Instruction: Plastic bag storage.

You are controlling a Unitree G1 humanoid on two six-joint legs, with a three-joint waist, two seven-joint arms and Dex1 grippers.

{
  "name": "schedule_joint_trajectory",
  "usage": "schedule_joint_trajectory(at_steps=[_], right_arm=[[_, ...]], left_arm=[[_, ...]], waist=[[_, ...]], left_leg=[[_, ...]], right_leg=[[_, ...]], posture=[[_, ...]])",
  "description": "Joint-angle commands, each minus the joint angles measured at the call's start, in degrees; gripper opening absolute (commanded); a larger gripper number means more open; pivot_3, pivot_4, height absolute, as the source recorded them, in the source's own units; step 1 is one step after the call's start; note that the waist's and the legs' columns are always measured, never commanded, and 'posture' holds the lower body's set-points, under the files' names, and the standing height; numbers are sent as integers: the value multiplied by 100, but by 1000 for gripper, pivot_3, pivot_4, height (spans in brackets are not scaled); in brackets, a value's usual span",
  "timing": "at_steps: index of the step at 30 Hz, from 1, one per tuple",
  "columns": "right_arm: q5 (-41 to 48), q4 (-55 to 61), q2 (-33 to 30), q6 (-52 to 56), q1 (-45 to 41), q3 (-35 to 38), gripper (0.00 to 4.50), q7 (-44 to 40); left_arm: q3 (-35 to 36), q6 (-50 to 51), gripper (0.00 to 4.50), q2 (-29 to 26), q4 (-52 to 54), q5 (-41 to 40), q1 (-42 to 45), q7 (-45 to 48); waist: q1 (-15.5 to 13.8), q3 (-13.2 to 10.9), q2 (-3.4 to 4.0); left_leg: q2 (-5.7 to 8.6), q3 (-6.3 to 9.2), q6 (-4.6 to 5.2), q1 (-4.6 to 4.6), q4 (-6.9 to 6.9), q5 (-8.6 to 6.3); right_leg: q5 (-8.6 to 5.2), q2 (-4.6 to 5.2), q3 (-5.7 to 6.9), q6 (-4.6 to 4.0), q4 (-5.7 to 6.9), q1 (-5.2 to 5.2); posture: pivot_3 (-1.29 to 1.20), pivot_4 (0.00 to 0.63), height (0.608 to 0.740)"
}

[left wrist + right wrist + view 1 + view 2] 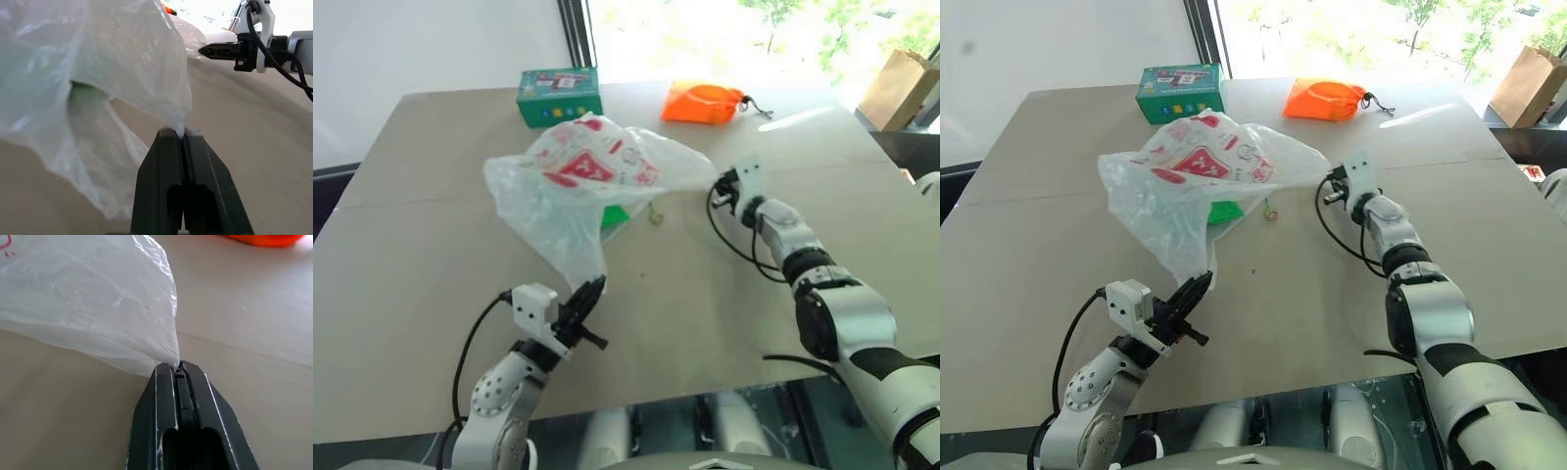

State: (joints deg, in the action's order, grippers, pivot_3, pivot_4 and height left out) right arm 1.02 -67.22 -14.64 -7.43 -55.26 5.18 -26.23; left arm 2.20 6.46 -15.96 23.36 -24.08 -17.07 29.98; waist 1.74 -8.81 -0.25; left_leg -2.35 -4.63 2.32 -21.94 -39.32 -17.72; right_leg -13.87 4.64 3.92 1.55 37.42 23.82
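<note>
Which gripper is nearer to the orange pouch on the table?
Right. The right gripper, shut on the plastic bag, sits just before the orange pouch. The left gripper pinches the bag's near corner, much farther away.

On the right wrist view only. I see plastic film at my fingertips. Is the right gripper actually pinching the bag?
Observer: Yes. The right gripper is shut on a corner of the plastic bag.
Operator: What is the left one doing?
Observer: The left gripper is shut on another corner of the bag, nearer the robot, so the bag stretches between the two.
Operator: Anything inside or under the bag?
Observer: Something green shows through the film by the bag's lower edge; I cannot tell whether it is inside or beneath.
Operator: What else is on the table?
Observer: A green box and an orange drawstring pouch at the far edge.
</note>
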Motion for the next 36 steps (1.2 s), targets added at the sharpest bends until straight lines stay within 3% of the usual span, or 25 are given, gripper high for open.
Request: schedule_joint_trajectory(at_steps=[1,8,15,18,20,21,26,28,31,34,36], right_arm=[[257,1506,-430,427,763,168,55,-235],[867,4853,-1184,2292,2460,611,55,-228],[1665,6449,-1357,3471,2836,819,55,-502],[2124,6842,-1388,3934,2916,684,796,-921],[2377,7155,-1453,4067,3125,413,1778,-1431],[2464,7278,-1489,4092,3213,308,1947,-1640],[3098,7950,-1529,4391,3562,-23,4386,-2317],[3096,8166,-1620,4455,3664,-323,4452,-2508],[2258,7774,-1526,3943,3588,-923,4452,-2157],[1775,7000,-1071,3497,3269,-850,4452,-1345],[1768,6765,-980,3376,3084,-672,4452,-1249]], left_arm=[[-15,75,0,-41,105,-145,-2,105],[39,276,0,-5,181,-401,138,98],[539,701,0,158,347,-1176,888,-374],[800,854,0,250,385,-1546,1245,-638],[1125,910,0,359,324,-1902,1615,-986],[1245,924,0,397,291,-2027,1750,-1119],[1787,971,0,568,194,-2450,2621,-2039],[1782,1021,0,579,206,-2473,2845,-2188],[1566,1092,0,597,288,-2378,2942,-2188],[1354,1130,0,629,389,-2295,2847,-2152],[1270,1151,0,653,476,-2292,2721,-2141]], waist=[[-15,0,0],[-93,-3,5],[-94,-3,3],[-101,-3,3],[-112,-3,1],[-119,-4,-1],[-155,-7,-13],[-163,-8,-16],[-152,-3,-27],[-150,-5,-35],[-145,-5,-34]], left_leg=[[0,-2,0,1,0,0],[-1,-1,0,5,0,0],[0,-5,1,20,-2,-1],[2,-3,2,17,-3,-1],[4,-2,2,12,-4,-1],[5,-2,3,12,-4,-1],[8,19,3,-2,-6,-1],[9,23,3,-3,-9,-1],[13,21,3,4,-9,-1],[16,18,0,6,-10,1],[16,16,-1,7,-12,1]], right_leg=[[0,0,-1,0,0,0],[0,-2,-2,1,0,-2],[0,-11,1,1,19,-3],[0,-14,0,1,17,-3],[0,-12,1,1,9,-3],[0,-11,1,1,8,-4],[0,-10,2,2,-4,-6],[1,-9,5,2,-6,-7],[1,-10,10,2,-8,-15],[1,-15,23,2,-7,-15],[1,-16,21,2,-3,-14]], posture=[[0,150,740],[0,150,740],[0,150,740],[0,150,740],[0,150,740],[0,150,740],[0,150,740],[0,150,740],[0,150,740],[0,150,740],[0,150,740]])
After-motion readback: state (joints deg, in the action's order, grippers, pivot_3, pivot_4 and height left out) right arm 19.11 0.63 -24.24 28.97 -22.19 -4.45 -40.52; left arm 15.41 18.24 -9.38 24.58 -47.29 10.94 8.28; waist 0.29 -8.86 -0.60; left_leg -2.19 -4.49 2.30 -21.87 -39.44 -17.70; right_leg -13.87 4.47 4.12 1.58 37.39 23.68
